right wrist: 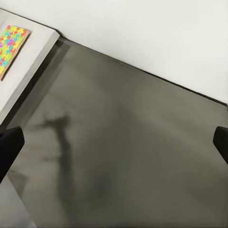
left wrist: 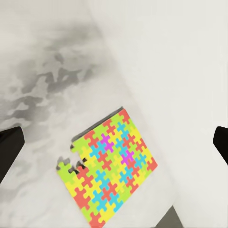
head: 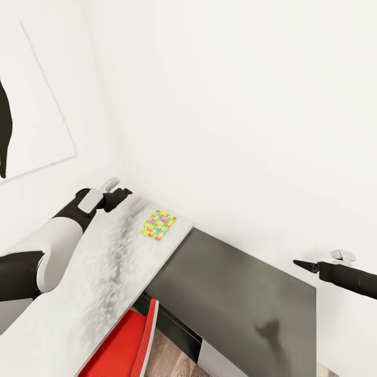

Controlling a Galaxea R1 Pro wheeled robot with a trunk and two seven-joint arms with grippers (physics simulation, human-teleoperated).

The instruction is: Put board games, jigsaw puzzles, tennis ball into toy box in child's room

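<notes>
jigsaw puzzle: lies flat on the table at its far end, near the wall and close to the end edge above the dark side panel.
left gripper: hovers over the tabletop just beside the puzzle; wrist view shows both fingertips wide apart, nothing between them.
right gripper: off the table, out over the side panel; fingers spread, empty.
risk 1: board is thin and flush, so pads may skate over it and shove it off the end edge.
risk 2: wall close behind, so a steep approach could clip it.
risk 3: toy box not in sight, so carry route unknown.
</notes>
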